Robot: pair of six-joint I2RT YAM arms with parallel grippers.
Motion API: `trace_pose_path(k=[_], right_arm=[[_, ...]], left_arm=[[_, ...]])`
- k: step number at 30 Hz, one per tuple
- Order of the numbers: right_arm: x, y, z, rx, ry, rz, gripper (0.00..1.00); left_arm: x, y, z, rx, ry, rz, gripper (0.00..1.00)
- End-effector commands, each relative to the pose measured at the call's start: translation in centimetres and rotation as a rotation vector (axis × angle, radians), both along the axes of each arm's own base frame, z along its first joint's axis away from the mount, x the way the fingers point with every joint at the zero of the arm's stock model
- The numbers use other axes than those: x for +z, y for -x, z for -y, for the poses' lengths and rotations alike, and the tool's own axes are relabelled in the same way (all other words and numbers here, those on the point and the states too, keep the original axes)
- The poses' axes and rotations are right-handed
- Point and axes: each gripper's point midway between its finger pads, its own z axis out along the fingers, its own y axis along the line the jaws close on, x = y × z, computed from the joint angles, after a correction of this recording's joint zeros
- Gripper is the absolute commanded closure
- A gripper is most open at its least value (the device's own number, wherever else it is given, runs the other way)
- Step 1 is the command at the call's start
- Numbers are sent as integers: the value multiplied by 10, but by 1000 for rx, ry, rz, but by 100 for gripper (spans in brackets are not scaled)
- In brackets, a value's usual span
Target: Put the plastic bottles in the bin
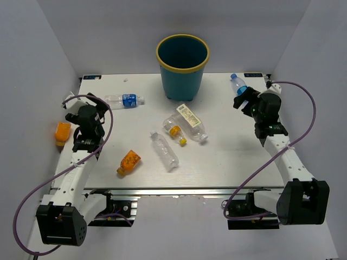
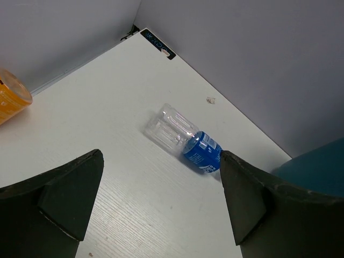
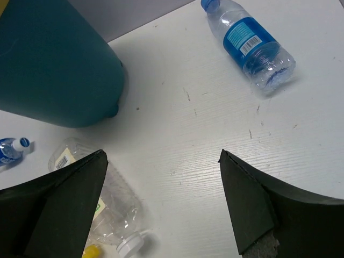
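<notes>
The teal bin [image 1: 182, 65] with a yellow rim stands at the back centre. Plastic bottles lie on the table: a blue-labelled one [image 1: 124, 101] at the back left, a blue-capped one [image 1: 238, 84] at the back right, three clear ones [image 1: 190, 122] in the middle, an orange one [image 1: 129, 162] near the front and another orange one [image 1: 63, 133] at the left edge. My left gripper [image 2: 160, 161] is open and empty, high above the table. My right gripper [image 3: 161, 156] is open and empty, near the blue-capped bottle [image 3: 250, 43].
Grey walls close in the table at the back and both sides. The bin's side [image 3: 54, 64] fills the right wrist view's upper left. A white-labelled bottle [image 3: 102, 209] lies well to the left of the right gripper. A black tag [image 2: 158, 44] marks the back left corner.
</notes>
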Motion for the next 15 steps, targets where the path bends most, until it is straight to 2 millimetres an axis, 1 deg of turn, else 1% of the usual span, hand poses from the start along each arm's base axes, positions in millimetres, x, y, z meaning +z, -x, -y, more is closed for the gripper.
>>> trace_pose_path(k=[1, 3, 4, 5, 6, 7, 8, 9, 10, 11, 12, 14, 15], right_arm=[[9, -7, 3, -3, 26, 35, 11], [12, -13, 5, 31, 112, 69, 11], [3, -18, 4, 48, 143, 49, 11], [-2, -22, 4, 88, 221, 38, 11], [12, -32, 1, 128, 259, 55, 11], [-7, -44, 2, 155, 307, -8, 11], [-9, -53, 4, 175, 355, -27, 11], [5, -67, 13, 174, 463, -31, 11], [-24, -80, 20, 178, 511, -126, 11], [-27, -89, 29, 156, 561, -159, 11], [-35, -105, 47, 105, 641, -217, 11], [-43, -119, 56, 112, 710, -241, 11], [-52, -131, 62, 130, 735, -262, 11]], left_arm=[[3, -2, 3, -16, 1, 10, 2], [2, -1, 1, -4, -1, 2, 2], [2, 0, 1, -1, -3, 2, 2], [2, 0, 1, -1, -3, 2, 2], [0, 0, 1, -4, -3, 2, 2], [0, -1, 2, -8, -4, 1, 2], [-2, -2, 2, -12, -4, -3, 2], [-2, -2, 3, -14, -6, -7, 2], [-4, -3, 2, -15, -10, -16, 2], [-6, -2, 1, -9, -13, -25, 2], [-6, -2, 2, -9, -13, -28, 2], [-6, -2, 1, -10, -18, -32, 2], [-5, -1, 1, -10, -20, -28, 2]])
